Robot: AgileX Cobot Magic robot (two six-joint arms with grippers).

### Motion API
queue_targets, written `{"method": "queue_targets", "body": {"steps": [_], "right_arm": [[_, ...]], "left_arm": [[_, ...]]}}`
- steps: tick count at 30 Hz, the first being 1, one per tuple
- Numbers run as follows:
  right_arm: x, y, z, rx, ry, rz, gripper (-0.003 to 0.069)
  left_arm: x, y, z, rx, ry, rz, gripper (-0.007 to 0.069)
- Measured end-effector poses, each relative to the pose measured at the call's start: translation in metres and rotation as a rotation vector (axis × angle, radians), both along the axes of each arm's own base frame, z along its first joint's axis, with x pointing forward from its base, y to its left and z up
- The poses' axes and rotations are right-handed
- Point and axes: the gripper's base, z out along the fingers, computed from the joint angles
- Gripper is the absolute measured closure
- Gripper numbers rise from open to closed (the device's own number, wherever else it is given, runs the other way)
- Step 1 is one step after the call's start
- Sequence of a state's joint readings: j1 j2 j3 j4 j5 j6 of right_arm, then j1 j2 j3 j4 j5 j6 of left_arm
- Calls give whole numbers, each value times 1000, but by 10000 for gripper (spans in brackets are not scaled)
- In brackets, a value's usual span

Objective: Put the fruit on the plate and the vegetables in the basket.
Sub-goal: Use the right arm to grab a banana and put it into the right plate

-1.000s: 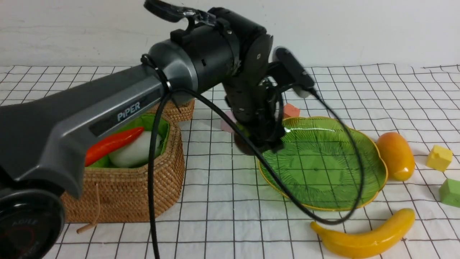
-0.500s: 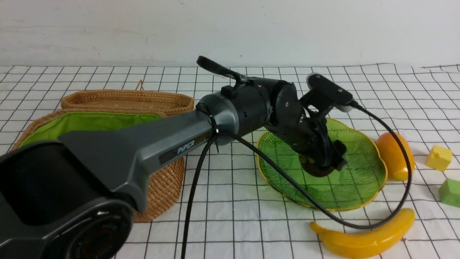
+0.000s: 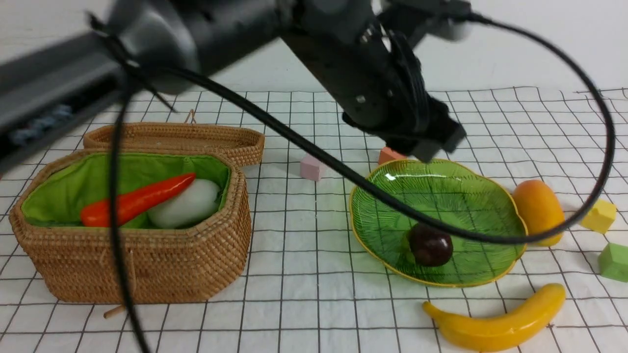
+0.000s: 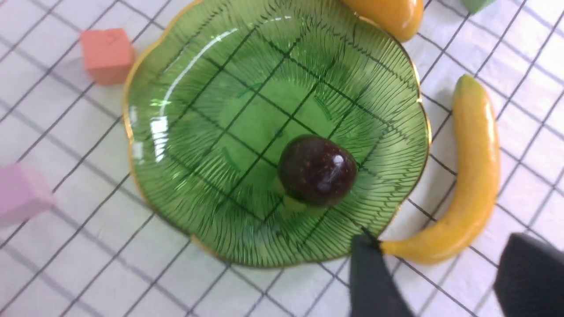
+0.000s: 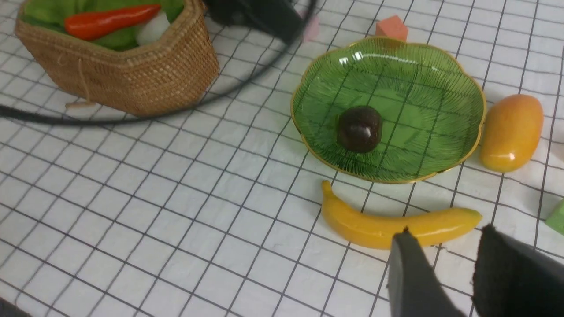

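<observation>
Front view with both wrist views. The left arm [image 3: 363, 73] is raised and blurred across the top of the scene; half a second earlier it reached low over the plate [image 3: 471, 196] with a dark fruit at its tip, and a second earlier its tip stood at the plate's left edge over an empty dish. The left gripper [image 4: 445, 273] now hangs above the plate, fingers [image 4: 374, 281] set apart with nothing between them. The mangosteen [image 3: 431, 245] lies free in the plate, toward the near rim and on its side, its green cap pointing left. The right gripper [image 5: 447, 259] hovers over the cloth [image 3: 304, 274] near the banana [image 3: 495, 328], its fingers a moderate gap apart and empty. The banana lies on the cloth just in front of the plate, and the mango [image 3: 538, 211] rests against the plate's right rim; both sit where they did before. The basket [image 3: 147, 264] stands at the left and holds the carrot [image 3: 137, 201] leaning on the radish [image 3: 186, 208]; whether the cabbage lies beneath them cannot be told. The woven lid [image 3: 171, 139] lies behind the basket. The pink cube [image 3: 312, 167] and orange cube [image 3: 390, 156] sit behind the plate, the yellow cube [image 3: 601, 215] and green cube [image 3: 613, 261] at the far right
</observation>
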State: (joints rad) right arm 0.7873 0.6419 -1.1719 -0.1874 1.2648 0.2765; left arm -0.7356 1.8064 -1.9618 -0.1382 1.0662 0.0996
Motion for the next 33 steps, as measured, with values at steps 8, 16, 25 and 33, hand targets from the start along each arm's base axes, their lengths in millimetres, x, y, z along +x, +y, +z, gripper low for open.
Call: {"method": "queue_targets", "body": {"steps": [8,16,25,33], "right_arm": [[54,56,-29,-316,116,155,421],[103,96,-70,-510,266,248,421],[156,65,-117,-468,403,282,421],[165,47,-194,-654,347,601,363]], "left_arm": [[-92,92,93,-63,-93,86,638],[-172,165,34,-93,-102,102,638],[-250,230,-43,-446,-309,108,638],[-279,259,-67,-538,-433,109,638]]}}
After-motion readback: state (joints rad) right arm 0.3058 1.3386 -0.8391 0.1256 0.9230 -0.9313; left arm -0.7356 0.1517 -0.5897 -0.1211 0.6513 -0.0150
